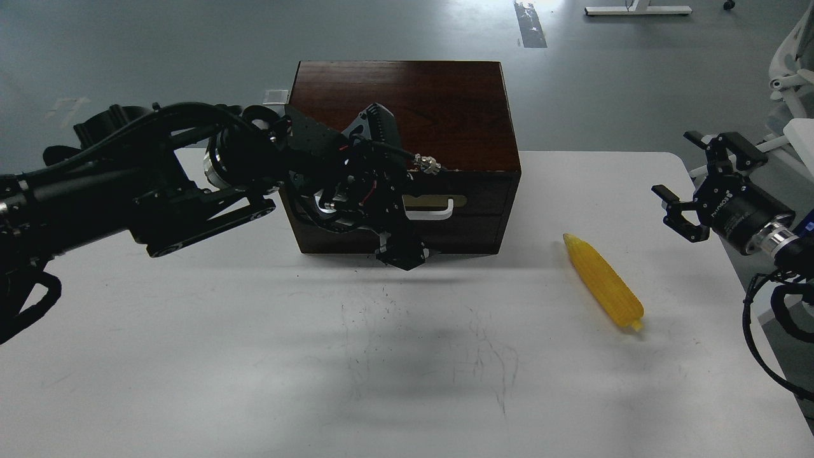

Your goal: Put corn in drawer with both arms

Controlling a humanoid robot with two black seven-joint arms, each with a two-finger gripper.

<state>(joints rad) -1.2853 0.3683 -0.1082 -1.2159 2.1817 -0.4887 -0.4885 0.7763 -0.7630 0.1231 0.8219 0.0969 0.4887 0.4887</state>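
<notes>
Scuffed white desk (254, 381) fills the foreground, carrying a dark wooden box (439, 108). Right of the box lies the corn (603, 280), flat on the desk, tapered tip toward the box. Further right, apart from the corn, the right end effector (690, 191) hovers with fingers spread wide, holding nothing. At the box's front, the left end effector (402, 251) hangs before the closed drawer (470, 203), by its white handle (439, 208); whether its fingers are parted I cannot tell.

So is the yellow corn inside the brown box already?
No, the bright yellow corn cob lies on the white table, right of the dark brown wooden box.
</notes>
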